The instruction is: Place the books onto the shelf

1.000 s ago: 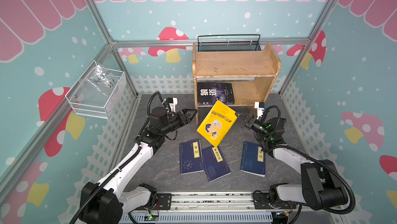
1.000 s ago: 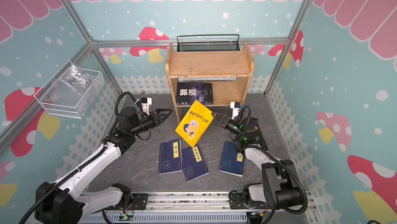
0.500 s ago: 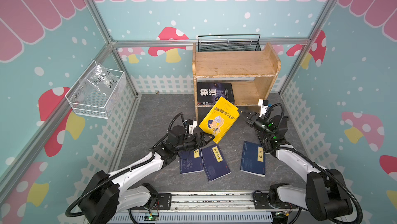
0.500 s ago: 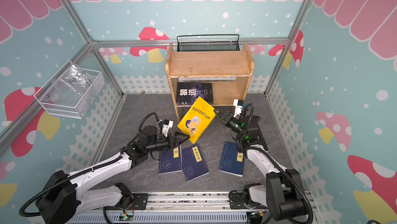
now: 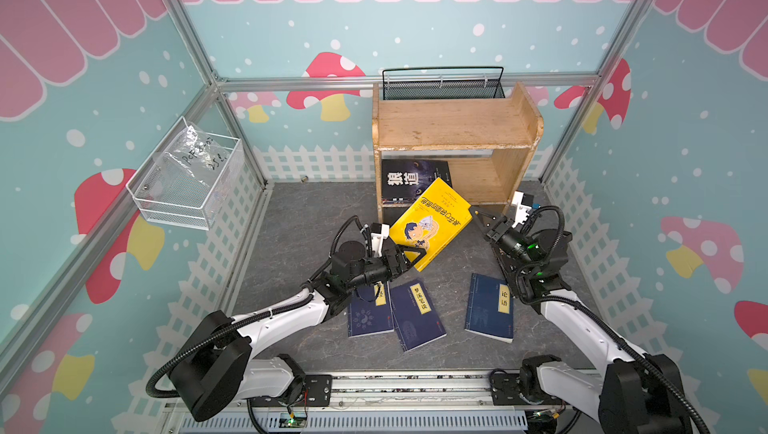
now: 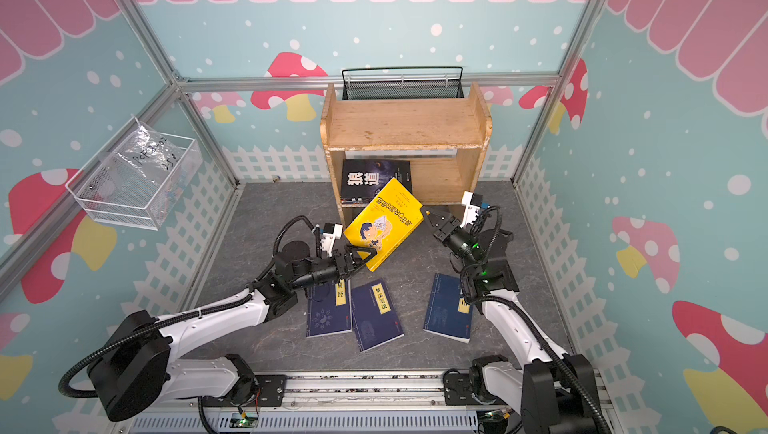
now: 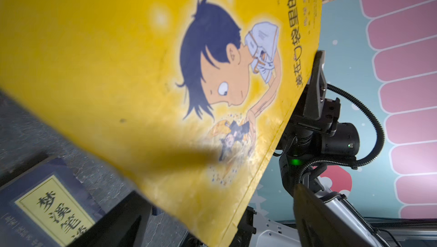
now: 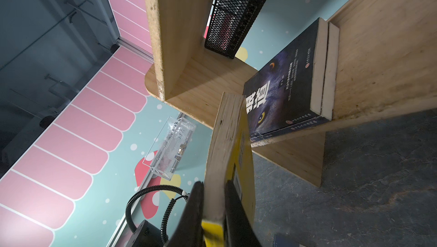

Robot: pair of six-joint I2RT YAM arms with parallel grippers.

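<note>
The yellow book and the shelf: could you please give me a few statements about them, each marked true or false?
1. The right gripper is shut on the yellow book. True.
2. The left gripper is clamped shut. False: its jaws stand open at the yellow book's lower corner.
3. The black book lies on the top tier of the shelf. False: it lies on the lower tier.
4. Three navy books lie on the floor. True.
</note>
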